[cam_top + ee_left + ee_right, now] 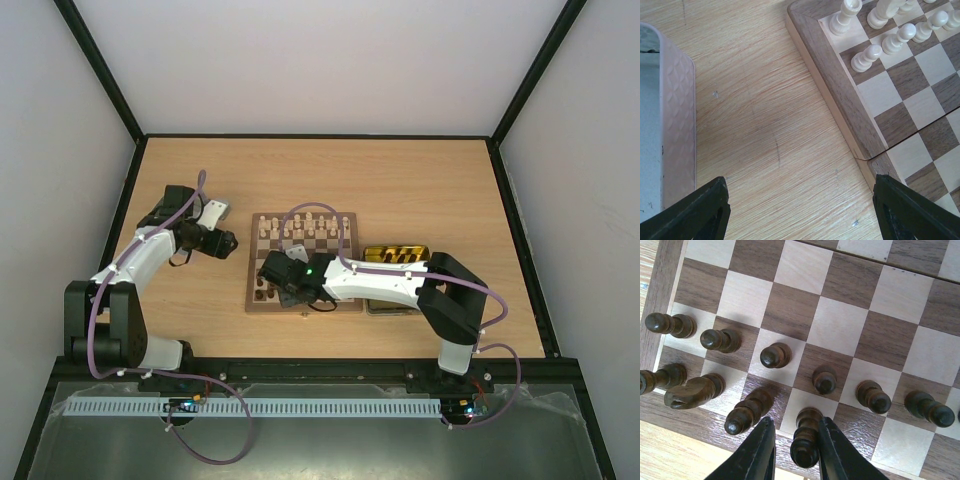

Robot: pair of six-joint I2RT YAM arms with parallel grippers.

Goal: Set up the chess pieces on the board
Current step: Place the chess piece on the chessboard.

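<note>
The board (251, 260) lies mid-table, with pale chess pieces (305, 225) in two rows along its far side. Dark pieces (775, 356) stand in two rows on the near side. My right gripper (797, 427) hangs over the near row, its jaws narrowly apart around a tall dark piece (807, 440) standing on a light square. The right finger touches the piece and a gap shows at the left finger. My left gripper (800, 200) is wide open over bare table just left of the board (840, 95), holding nothing.
A yellow-lined tin (397, 254) sits right of the board, partly under the right arm. The silver tin lid (675, 115) lies close to the left gripper's left finger. A dark bishop-like piece (747, 412) stands just left of the right gripper's left finger.
</note>
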